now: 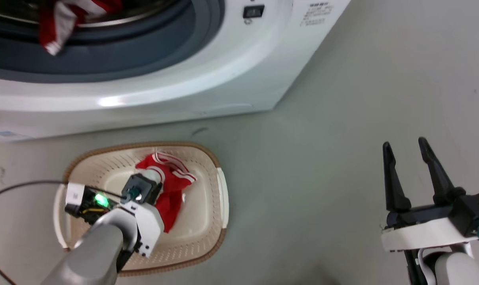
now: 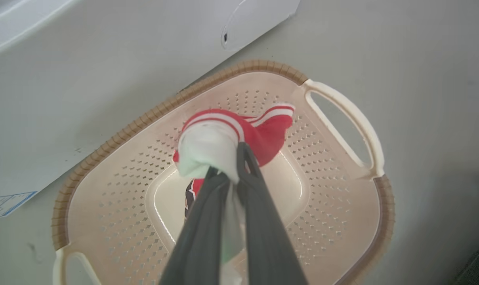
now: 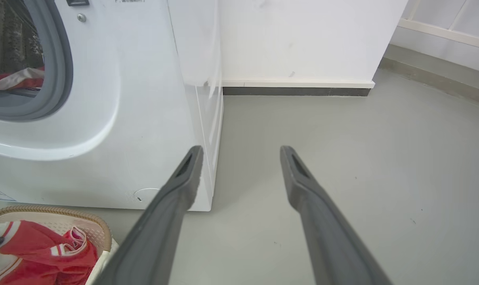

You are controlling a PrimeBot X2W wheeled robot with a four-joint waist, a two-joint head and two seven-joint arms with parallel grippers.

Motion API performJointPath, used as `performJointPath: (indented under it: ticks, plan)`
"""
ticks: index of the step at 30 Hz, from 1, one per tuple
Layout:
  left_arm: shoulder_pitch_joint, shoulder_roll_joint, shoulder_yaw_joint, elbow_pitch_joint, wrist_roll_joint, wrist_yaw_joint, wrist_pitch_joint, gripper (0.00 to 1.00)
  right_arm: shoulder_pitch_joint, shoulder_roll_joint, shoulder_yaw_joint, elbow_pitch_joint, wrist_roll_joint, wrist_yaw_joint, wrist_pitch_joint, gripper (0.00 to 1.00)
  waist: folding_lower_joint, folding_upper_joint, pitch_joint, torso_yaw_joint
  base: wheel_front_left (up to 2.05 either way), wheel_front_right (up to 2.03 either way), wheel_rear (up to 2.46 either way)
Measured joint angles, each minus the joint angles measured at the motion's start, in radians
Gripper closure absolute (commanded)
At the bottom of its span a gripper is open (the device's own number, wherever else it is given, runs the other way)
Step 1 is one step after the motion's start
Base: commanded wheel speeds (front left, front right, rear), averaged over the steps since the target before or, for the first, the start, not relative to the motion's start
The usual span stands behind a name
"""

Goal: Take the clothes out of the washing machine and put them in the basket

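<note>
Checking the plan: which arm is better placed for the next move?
Left, probably: the left gripper is shut on a red garment right over the basket, so it need only release. The right gripper hangs open, away over the floor.

Head view looks steeply down at the floor (image 1: 322, 178), basket (image 1: 203, 213) and washing machine (image 1: 223, 79) front. Left wrist view hangs close above the basket, facing down into it. Right wrist view sits low and faces forward along the floor to a wall (image 3: 294, 39). All three views share the basket and machine.
</note>
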Motion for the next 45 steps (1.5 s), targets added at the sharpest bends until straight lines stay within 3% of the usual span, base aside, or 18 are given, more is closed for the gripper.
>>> performJointPath:
  ticks: [12, 22, 23, 24, 36, 41, 45]
  plan:
    - [-0.250, -0.044, -0.133, 0.382, 0.096, -0.026, 0.088, 1.00, -0.086, 0.000, 0.007, -0.040, 0.047, 0.000, 0.000, 0.00, -0.0001, 0.0000, 0.236, -0.074, 0.00, 0.00, 0.00]
    - [-0.300, -0.057, -0.162, 0.461, 0.102, -0.026, 0.150, 1.00, -0.107, 0.000, -0.003, -0.055, 0.060, 0.000, 0.000, 0.00, -0.0001, 0.0000, 0.337, -0.115, 0.00, 0.00, 0.00]
    - [-0.300, -0.061, -0.160, 0.464, 0.097, -0.026, 0.149, 0.35, -0.109, 0.000, -0.002, -0.055, 0.060, 0.000, 0.000, 0.00, -0.0001, 0.0000, 0.335, -0.114, 0.00, 0.00, 0.00]
    - [-0.300, -0.068, -0.148, 0.465, 0.078, -0.026, 0.141, 0.00, -0.112, 0.000, 0.001, -0.056, 0.059, 0.000, 0.000, 0.00, -0.0001, -0.0001, 0.330, -0.111, 0.00, 0.00, 0.00]
    - [-0.188, -0.139, -0.104, 0.470, -0.006, -0.013, -0.074, 0.00, -0.062, 0.001, 0.035, -0.013, 0.024, 0.000, 0.000, 0.00, -0.0003, 0.0000, 0.152, -0.065, 0.00, 0.00, 0.00]
    - [-0.106, -0.156, -0.057, 0.406, -0.047, 0.026, -0.117, 0.00, -0.013, 0.001, 0.039, 0.002, 0.013, 0.000, 0.000, 0.00, -0.0004, 0.0000, 0.034, -0.037, 0.00, 0.00, 0.00]
    - [-0.021, -0.148, 0.020, 0.219, -0.073, 0.083, -0.119, 0.00, 0.033, 0.001, 0.033, 0.013, -0.001, 0.000, 0.000, 0.00, -0.0005, 0.0000, -0.063, -0.008, 0.00, 0.00, 0.00]
